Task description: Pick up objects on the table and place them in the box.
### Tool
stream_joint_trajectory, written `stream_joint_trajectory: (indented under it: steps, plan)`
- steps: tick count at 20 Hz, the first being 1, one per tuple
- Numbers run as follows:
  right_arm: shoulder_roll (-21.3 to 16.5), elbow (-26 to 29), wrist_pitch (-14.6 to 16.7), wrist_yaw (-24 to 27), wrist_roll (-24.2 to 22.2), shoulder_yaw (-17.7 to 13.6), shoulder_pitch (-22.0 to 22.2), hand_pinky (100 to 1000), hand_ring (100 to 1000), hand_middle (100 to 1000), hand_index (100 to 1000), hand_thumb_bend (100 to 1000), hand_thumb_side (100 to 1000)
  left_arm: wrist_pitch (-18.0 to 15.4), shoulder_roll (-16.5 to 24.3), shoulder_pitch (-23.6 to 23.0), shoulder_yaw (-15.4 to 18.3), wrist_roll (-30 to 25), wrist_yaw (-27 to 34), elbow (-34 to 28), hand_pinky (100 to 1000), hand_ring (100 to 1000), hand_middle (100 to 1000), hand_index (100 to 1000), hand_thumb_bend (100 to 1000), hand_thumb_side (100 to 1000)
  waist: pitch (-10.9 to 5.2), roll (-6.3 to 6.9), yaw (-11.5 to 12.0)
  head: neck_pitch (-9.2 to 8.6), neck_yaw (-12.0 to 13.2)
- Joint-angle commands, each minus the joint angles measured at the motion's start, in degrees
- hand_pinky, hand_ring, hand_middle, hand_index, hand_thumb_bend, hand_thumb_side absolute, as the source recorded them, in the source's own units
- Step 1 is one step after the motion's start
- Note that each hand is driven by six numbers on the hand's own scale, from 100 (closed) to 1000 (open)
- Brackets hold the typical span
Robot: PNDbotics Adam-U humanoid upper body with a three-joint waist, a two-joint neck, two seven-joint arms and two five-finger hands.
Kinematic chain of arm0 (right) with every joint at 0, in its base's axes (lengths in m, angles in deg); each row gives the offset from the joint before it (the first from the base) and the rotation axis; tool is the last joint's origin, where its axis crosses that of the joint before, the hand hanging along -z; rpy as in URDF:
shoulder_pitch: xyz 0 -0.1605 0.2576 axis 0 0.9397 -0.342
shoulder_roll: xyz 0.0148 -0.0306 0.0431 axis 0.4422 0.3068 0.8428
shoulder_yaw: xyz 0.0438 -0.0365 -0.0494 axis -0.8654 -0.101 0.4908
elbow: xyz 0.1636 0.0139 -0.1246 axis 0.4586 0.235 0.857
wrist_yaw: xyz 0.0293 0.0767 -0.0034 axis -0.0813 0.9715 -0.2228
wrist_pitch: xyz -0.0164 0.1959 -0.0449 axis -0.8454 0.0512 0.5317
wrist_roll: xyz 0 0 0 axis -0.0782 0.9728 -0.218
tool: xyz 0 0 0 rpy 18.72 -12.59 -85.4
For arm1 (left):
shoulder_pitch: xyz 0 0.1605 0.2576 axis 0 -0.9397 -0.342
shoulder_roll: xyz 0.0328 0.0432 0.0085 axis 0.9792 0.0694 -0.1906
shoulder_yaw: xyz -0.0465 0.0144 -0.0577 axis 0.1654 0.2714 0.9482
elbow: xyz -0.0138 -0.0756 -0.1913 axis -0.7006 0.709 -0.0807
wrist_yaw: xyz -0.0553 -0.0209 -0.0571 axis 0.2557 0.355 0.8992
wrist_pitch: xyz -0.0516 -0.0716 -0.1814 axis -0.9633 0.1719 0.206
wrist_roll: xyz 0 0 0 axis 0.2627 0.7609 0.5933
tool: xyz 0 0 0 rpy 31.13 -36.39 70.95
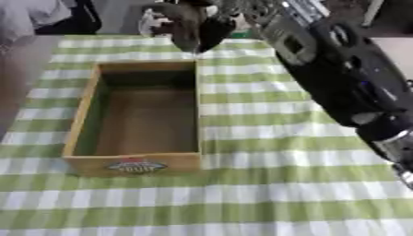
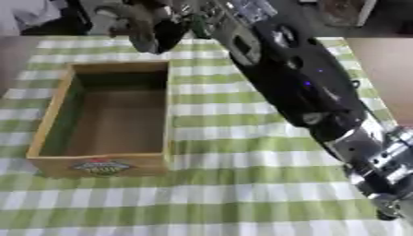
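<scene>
A wooden box (image 1: 79,120) with a label on its near wall stands on the left half of the green-and-white checked cloth; only its brown bottom shows inside. My right arm comes in from the lower right and stretches across to the far edge of the table. Its hand (image 1: 196,28) hangs just beyond the box's far right corner, blurred. A pale grey shape (image 1: 151,21) shows at the hand's left side; I cannot tell whether the hand holds it. A small green thing (image 1: 242,33) peeks out behind the wrist. My left hand is out of sight.
The checked cloth (image 1: 266,193) covers the table in front of and to the right of the box. Bare brown table (image 2: 387,60) shows at the far right. Dark clutter and a person's sleeve (image 1: 28,14) lie beyond the far edge.
</scene>
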Motion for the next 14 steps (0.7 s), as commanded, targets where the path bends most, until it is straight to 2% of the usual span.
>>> stream_joint_trajectory:
  steps: [1,5,6,8,10,14]
  plan:
    - [0.76,-1.54,1.04,-1.62,0.62,-0.82,-1.88,847,840,508,503,100,248,-0.33,0.52,0.90,-0.14,-0.03,0.13,-0.96,417,554,623,722,413,769,-1.18,0.24,0.12,0.37,-0.35]
    - [0.96,-2.20,1.54,-2.03,1.09,-0.93,-1.92,847,840,508,503,100,248,-0.34,0.52,0.91,-0.13,-0.04,0.14,-0.96,417,554,623,722,413,769,-1.18,0.24,0.12,0.37,-0.36]
    - [1.50,-2.78,1.48,-2.38,0.81,-0.41,-1.39,848,841,506,504,100,253,-0.45,0.42,1.27,-0.29,-0.11,0.20,-0.96,417,554,622,721,414,769,-0.74,-0.05,0.65,-0.05,-1.13]
    - [3.65,-4.96,0.78,-3.71,-0.48,0.93,-0.61,854,845,506,505,100,253,-0.61,0.24,1.78,-0.66,-0.39,0.41,-0.96,417,554,622,721,414,769,-0.38,-0.47,1.88,-0.33,-2.15]
    - [6.37,-7.69,0.96,-5.38,-2.14,1.15,-1.18,861,846,506,506,100,255,-0.65,0.28,1.91,-0.72,-0.54,0.52,-0.96,416,554,622,720,414,769,-0.28,-0.73,2.14,-0.34,-2.30]
    - [10.59,-13.17,3.69,-8.76,-5.49,-0.22,-2.89,866,845,506,512,100,254,-0.78,0.36,2.23,-0.83,-0.70,0.65,-0.96,417,554,622,721,416,768,-0.13,-1.14,2.61,-0.46,-2.65]
